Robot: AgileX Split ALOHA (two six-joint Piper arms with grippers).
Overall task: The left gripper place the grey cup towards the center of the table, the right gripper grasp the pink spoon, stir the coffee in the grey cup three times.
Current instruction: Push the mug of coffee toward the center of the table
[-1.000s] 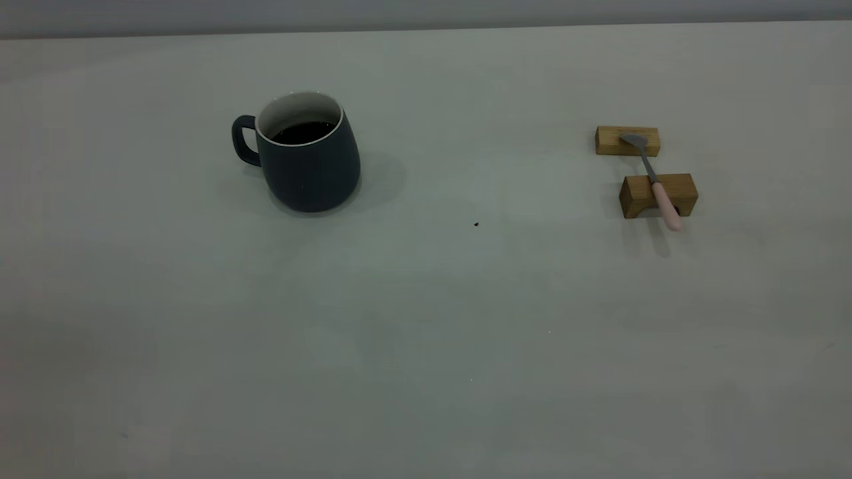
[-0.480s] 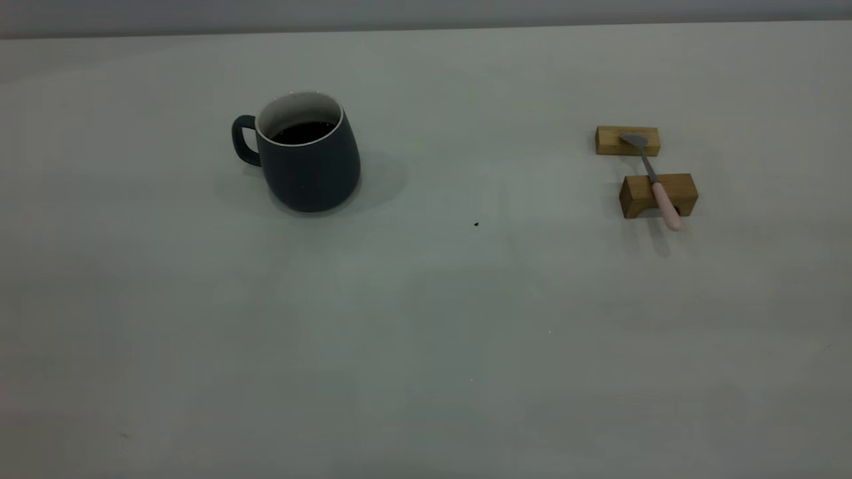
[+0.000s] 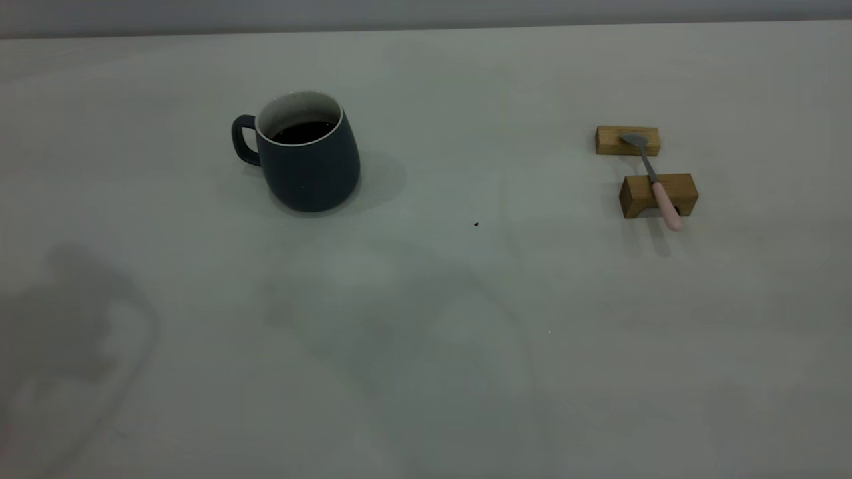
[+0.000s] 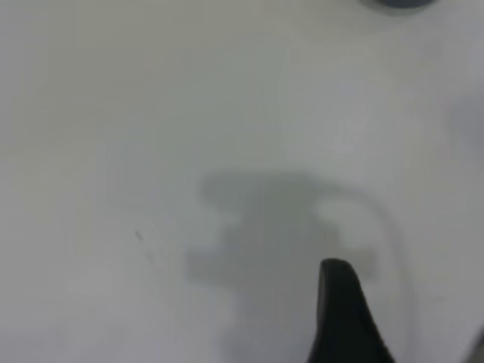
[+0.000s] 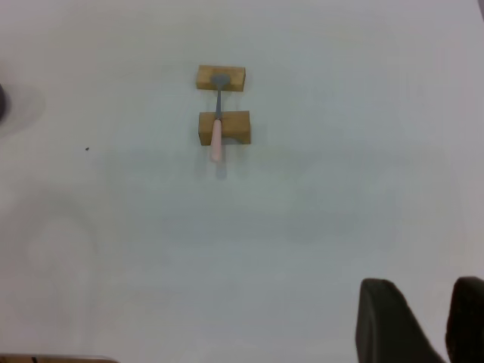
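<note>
The grey cup (image 3: 309,166) stands upright on the table (image 3: 426,372) left of centre, handle to the left, with dark coffee (image 3: 303,132) inside. The pink spoon (image 3: 655,183) lies across two wooden blocks at the right, bowl on the far block, pink handle over the near one. Neither gripper shows in the exterior view. In the left wrist view my left gripper (image 4: 408,310) hangs open over bare table, the grey cup (image 4: 401,3) only a sliver far ahead. My right gripper (image 5: 425,291) stands narrowly open, well short of the pink spoon (image 5: 217,132).
The far wooden block (image 3: 628,141) and the near, notched wooden block (image 3: 679,189) hold the spoon off the table. A small dark speck (image 3: 476,224) lies between cup and blocks. Arm shadows fall on the front left and front middle of the table.
Arm shadows have appeared on the front left and front middle of the table. The cup, spoon and blocks have not moved.
</note>
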